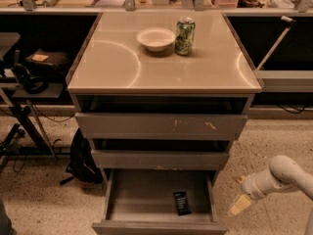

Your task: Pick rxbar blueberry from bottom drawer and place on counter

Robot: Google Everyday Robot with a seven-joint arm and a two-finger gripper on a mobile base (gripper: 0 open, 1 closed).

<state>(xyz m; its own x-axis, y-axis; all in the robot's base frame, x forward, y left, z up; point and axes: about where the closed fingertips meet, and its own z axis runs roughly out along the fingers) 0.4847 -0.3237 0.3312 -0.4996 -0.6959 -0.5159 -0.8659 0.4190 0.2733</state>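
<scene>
The rxbar blueberry (pixel 181 202) is a small dark bar with pale text. It lies flat in the open bottom drawer (pixel 146 199), right of the middle and near the front. The counter (pixel 161 58) is the glossy beige top of the cabinet. My gripper (pixel 239 205) hangs low at the right, outside the drawer's right wall and apart from the bar, on the end of the white arm (pixel 279 177). It holds nothing that I can see.
A pale bowl (pixel 155 38) and a green patterned can (pixel 185 35) stand at the back of the counter. The upper drawer (pixel 161 125) is scratched and the middle drawer (pixel 159 159) is slightly out. A black bag (pixel 80 155) leans at the cabinet's left.
</scene>
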